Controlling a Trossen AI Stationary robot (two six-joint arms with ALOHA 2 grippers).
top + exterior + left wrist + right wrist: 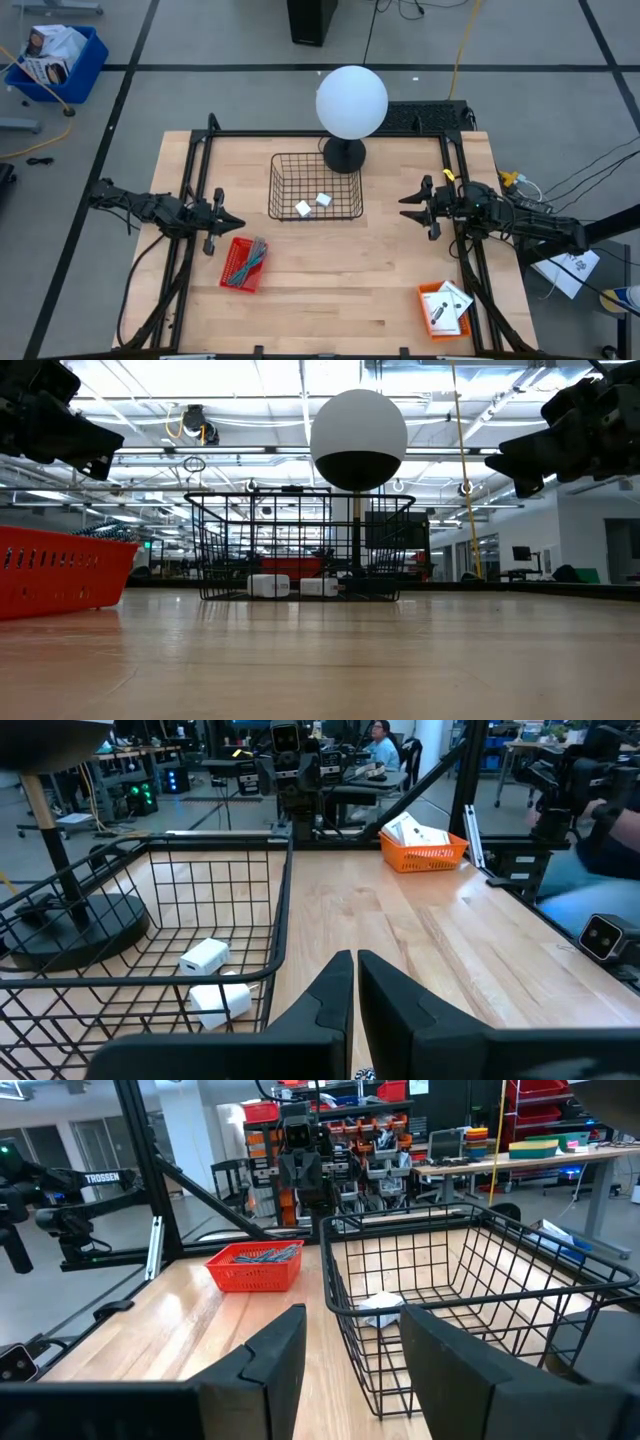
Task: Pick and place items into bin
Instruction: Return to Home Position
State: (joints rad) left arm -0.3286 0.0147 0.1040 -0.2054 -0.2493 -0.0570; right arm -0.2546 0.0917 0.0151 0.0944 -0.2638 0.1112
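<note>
High view is showing you both arms sitting out at the table's sides. The left gripper (234, 222) is hanging at 9 o'clock, its fingers nearly touching and gripping nothing. The right gripper (410, 205) is at 3 o'clock, fingers spread, also empty. Two small white blocks (303, 208) are lying inside the black wire basket (275, 185) toward 12 o'clock, beside the globe lamp (351, 100). Judging by this, you are watching the return-to-rest step. Tools (252, 260) are lying in the red tray (227, 266) at 8 o'clock and white cards (455, 300) in the orange tray (428, 300) at 5 o'clock. If those are going in next, you are needing a fresh reach with wide fingers.
</note>
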